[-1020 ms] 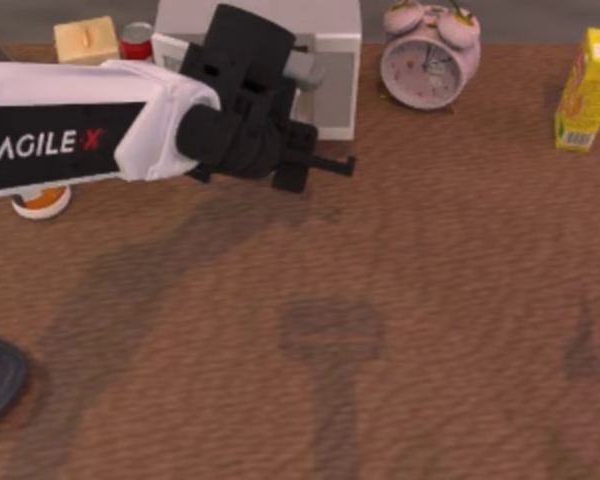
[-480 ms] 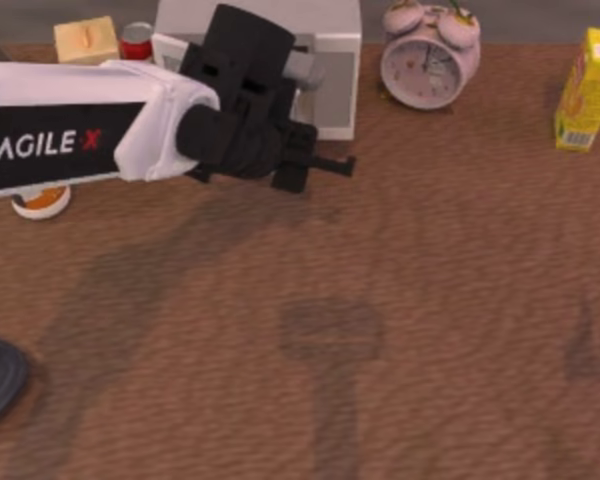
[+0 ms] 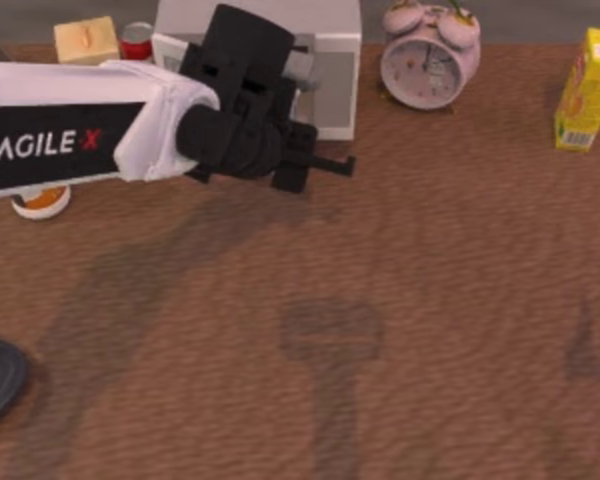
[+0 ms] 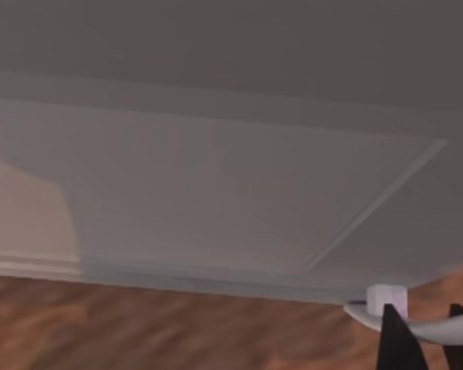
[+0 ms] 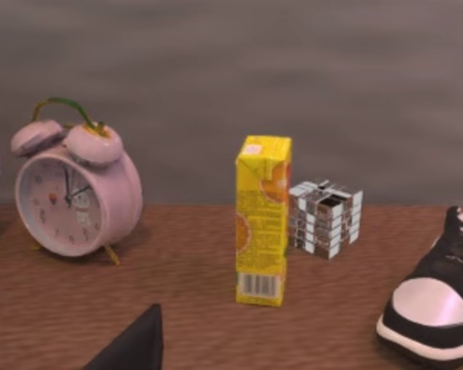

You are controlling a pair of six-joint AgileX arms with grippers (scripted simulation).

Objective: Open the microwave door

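The microwave sits at the table's 12 o'clock edge, left of centre, with the microwave door filling the left wrist view. The left tool is against the microwave's front; its fingertips flank a pale handle, though I cannot tell whether they clamp it. A pink alarm clock stands at the microwave's 3 o'clock, with a yellow juice carton farther right.

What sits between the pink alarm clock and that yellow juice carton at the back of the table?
Nothing: in the top view only bare brown table lies between the alarm clock and the juice carton. The right wrist view shows the same bare gap.
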